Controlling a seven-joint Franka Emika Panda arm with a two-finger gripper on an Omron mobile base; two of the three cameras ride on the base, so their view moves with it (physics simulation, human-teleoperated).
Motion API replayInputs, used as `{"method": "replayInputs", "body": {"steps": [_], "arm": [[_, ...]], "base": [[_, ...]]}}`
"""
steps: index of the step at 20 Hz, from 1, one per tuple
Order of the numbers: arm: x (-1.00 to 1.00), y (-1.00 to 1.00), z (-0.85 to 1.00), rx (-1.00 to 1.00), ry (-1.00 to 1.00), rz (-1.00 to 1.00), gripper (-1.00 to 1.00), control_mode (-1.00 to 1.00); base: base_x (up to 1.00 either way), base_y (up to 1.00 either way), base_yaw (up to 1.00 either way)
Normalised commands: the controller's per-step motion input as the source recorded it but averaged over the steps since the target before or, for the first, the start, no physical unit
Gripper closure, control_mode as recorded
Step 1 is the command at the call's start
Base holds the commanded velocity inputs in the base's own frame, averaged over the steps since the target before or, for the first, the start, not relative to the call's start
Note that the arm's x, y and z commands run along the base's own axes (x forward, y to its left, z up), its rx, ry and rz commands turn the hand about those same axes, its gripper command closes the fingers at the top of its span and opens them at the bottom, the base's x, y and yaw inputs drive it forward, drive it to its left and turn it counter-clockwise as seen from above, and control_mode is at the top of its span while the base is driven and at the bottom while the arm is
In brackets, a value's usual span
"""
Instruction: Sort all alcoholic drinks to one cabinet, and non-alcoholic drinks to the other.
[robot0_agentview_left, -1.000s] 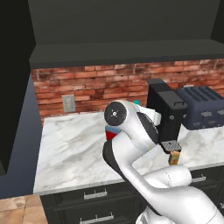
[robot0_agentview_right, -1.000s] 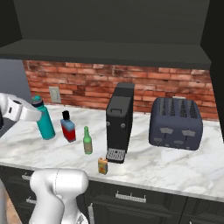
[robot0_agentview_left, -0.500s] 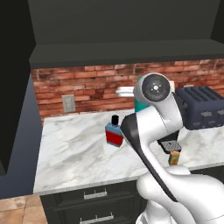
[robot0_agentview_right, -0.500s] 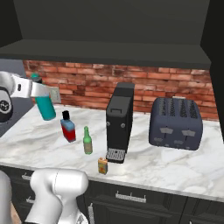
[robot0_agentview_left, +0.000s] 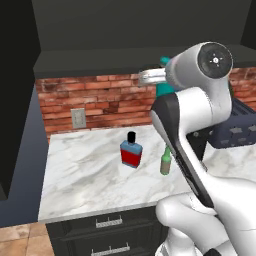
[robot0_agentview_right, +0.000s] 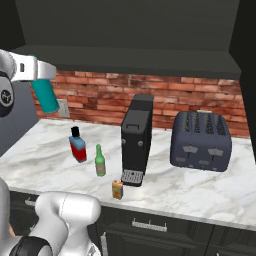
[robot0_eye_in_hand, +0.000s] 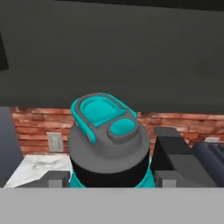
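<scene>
**Teal bottle aloft, bound for a cabinet**

The claw (robot0_agentview_right: 39, 75) is clamped on the tall teal bottle (robot0_agentview_right: 46, 95), which hangs clear of the desk (robot0_agentview_right: 200, 192), slightly tilted, at about 10 o'clock in the right base view, just under the edge of the dark upper cabinet (robot0_agentview_right: 125, 30). In the hand view its grey cap with teal handle (robot0_eye_in_hand: 107, 116) sits between the fingertips (robot0_eye_in_hand: 52, 179).

On the desk stand the blue flask (robot0_agentview_right: 77, 147), the green bottle (robot0_agentview_right: 100, 161) just beside it at 4 o'clock, and the small orange carton (robot0_agentview_right: 117, 189) in front of the black coffee machine (robot0_agentview_right: 136, 140). The toaster (robot0_agentview_right: 201, 141) is well apart at 3 o'clock.

Judgement: the carry is under way. To do it well, bring the bottle upright, lift it clear of the cabinet's lower edge, set it well inside, and let go only once the base is seated. The carton belongs with it; the flask and green bottle go to the other cabinet.
</scene>
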Motion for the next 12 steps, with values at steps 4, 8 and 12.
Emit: {"method": "replayInputs", "body": {"steps": [4,8,12], "arm": [[0.00,0.00,0.36,0.00,-0.35,0.17,1.00,-1.00],[0.01,0.00,0.41,0.00,-0.31,0.15,1.00,-1.00],[0.16,0.01,0.47,0.00,-0.08,0.08,1.00,-1.00]], "base": [[0.00,0.00,0.00],[0.00,0.00,0.00],[0.00,0.00,0.00]]}}
